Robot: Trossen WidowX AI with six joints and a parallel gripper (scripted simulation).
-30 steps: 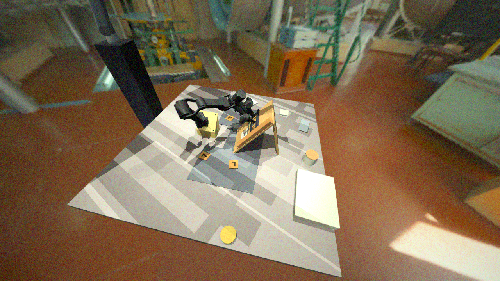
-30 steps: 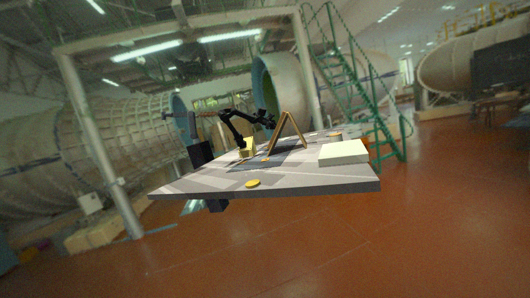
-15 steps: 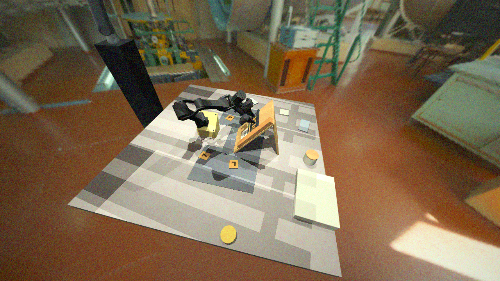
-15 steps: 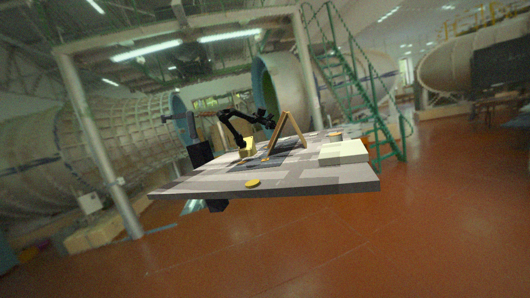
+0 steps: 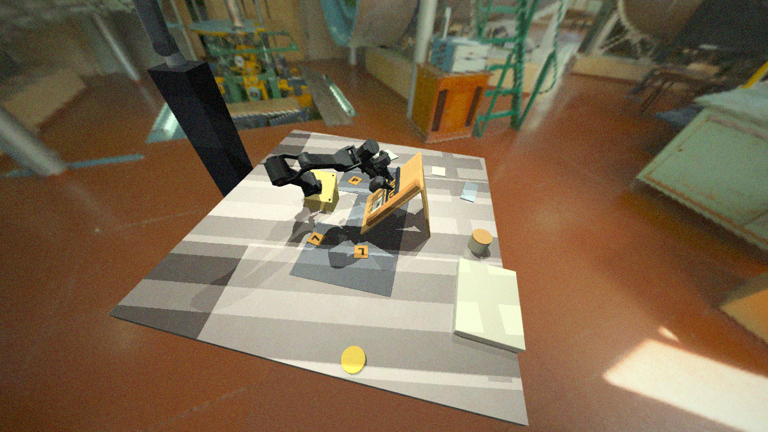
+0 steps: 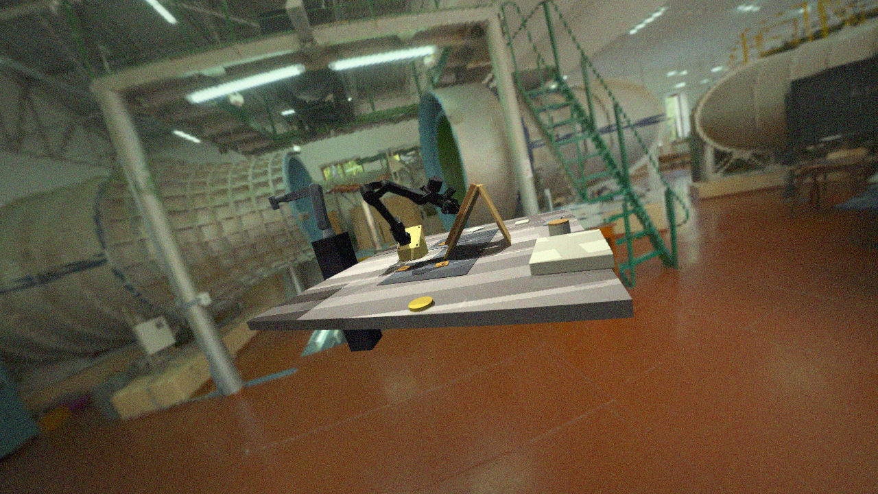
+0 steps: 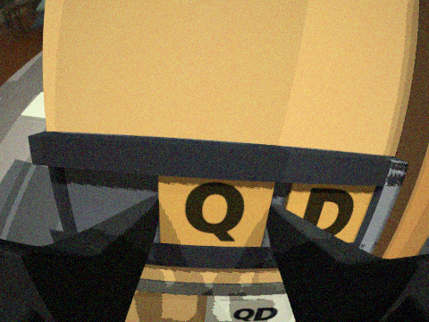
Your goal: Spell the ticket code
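Two tiles sit in the dark rail (image 5: 397, 178) (image 7: 112, 153): Q (image 7: 214, 212) and, right of it, D (image 5: 392, 192) (image 7: 332, 210). Ticket (image 5: 377, 203) (image 7: 222, 309) reads QD, so the order is right. A narrow gap remains between them.

End effector (image 5: 390, 186) (image 6: 456, 208) (image 7: 214, 209) clamped on Q, one finger at each side edge; the right one reaches into the gap and partly covers D.

Handling, by judgement: Q light, stiff, thin, likely smooth enough to slip if pinched off-centre. Side edges, mid-height, give the best hold, face left free. Probably near the end: release, then nudge Q rightward from its left edge. Risk of tilting it or jamming against the rail's lips.

Materials: tiles flat, square, orange, bold black letters. Rail matt, straight-edged. Board (image 5: 410, 171) (image 6: 464, 216) (image 7: 179, 67) wood-coloured, leaning as an A-frame on the striped worktop (image 5: 300, 322) (image 6: 485, 291) (image 7: 20, 134). Three loose tiles lie flat off the board; P (image 5: 354, 180) is one.
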